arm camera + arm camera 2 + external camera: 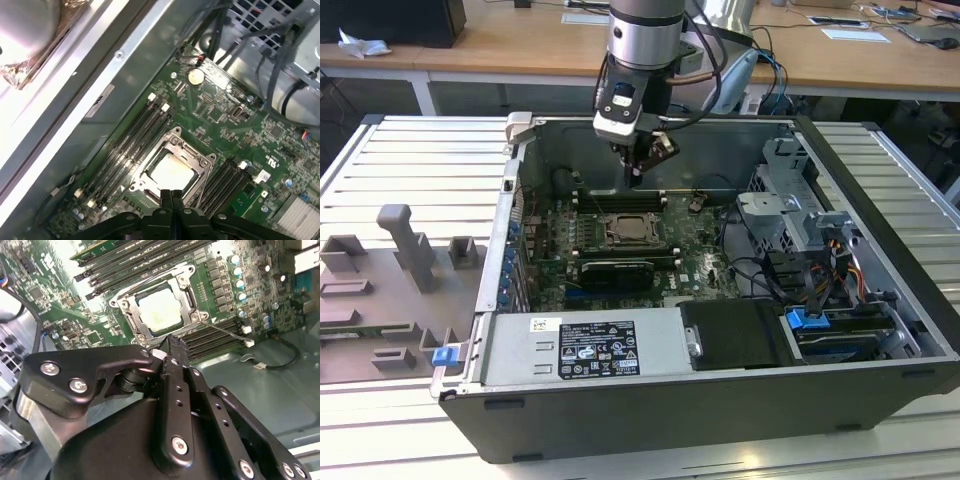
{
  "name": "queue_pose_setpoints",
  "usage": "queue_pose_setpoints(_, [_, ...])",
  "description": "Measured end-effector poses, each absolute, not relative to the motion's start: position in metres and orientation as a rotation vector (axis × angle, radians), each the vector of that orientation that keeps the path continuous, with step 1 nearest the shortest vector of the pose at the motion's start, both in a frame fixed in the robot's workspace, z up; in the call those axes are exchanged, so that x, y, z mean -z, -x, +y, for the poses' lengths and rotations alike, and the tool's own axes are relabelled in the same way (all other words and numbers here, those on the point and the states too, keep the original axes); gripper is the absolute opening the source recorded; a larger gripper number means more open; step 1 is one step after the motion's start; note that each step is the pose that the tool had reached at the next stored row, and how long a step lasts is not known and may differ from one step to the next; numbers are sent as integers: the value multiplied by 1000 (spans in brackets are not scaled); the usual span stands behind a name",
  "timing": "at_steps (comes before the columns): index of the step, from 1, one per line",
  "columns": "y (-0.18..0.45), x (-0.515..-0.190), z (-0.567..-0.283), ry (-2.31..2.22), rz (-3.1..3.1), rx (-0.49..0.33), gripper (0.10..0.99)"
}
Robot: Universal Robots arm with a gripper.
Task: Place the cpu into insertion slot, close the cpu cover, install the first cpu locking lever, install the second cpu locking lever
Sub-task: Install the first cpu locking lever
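- gripper (pixel 171 194) fingers pressed together, nothing between them; hangs over the motherboard, tips pointing down at the socket edge
- cpu (pixel 171 172) lies flat in the insertion slot (pixel 197 316), just past the fingertips and below them
- cpu cover (pixel 132 315) looks down around the chip, pale top showing through its window
- thin locking lever (pixel 227 333) sticks out sideways from the socket near the tips; looks unlatched, so a lever step is likely in hand
- to do well: push the lever with the closed tips, low and along its swing, keep off the chip top
- memory slots (pixel 135 135) flank the socket on both sides of the tool, tight clearance
- case wall (pixel 100 85) and cables (pixel 760 270) well apart, not blocking
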State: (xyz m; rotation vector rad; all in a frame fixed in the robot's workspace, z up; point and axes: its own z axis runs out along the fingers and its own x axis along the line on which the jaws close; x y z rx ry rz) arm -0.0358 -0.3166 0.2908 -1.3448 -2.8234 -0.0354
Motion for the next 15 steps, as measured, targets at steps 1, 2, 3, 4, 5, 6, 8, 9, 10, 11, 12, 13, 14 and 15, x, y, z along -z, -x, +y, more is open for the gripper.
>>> queue_pose_setpoints(1, [36,-291,-317,1322,-2834,35,106])
queue_pose_setpoints(2, [36,-291,-317,1294,-2847,35,106])
queue_pose_setpoints(3, [36,-291,-317,1283,-2851,35,106])
queue_pose_setpoints(4, [36,-291,-317,1271,-2857,35,106])
queue_pose_setpoints(5, [36,-291,-317,1253,-2865,35,106])
queue_pose_setpoints(6, [36,-291,-317,1241,-2870,35,106])
queue_pose_setpoints(8, [36,-291,-317,1216,-2880,34,106])
queue_pose_setpoints(9, [36,-291,-317,1204,-2885,34,106])
queue_pose_setpoints(10, [36,-291,-317,1194,-2889,34,106])
queue_pose_setpoints(11, [36,-291,-317,1177,-2896,34,106])
queue_pose_setpoints(12, [36,-291,-317,1167,-2900,34,106])
queue_pose_setpoints(13, [36,-291,-317,1156,-2904,34,106])
queue_pose_setpoints(14, [36,-291,-317,1143,-2909,34,106])
queue_pose_setpoints(15, [36,-291,-317,1132,-2914,34,106])
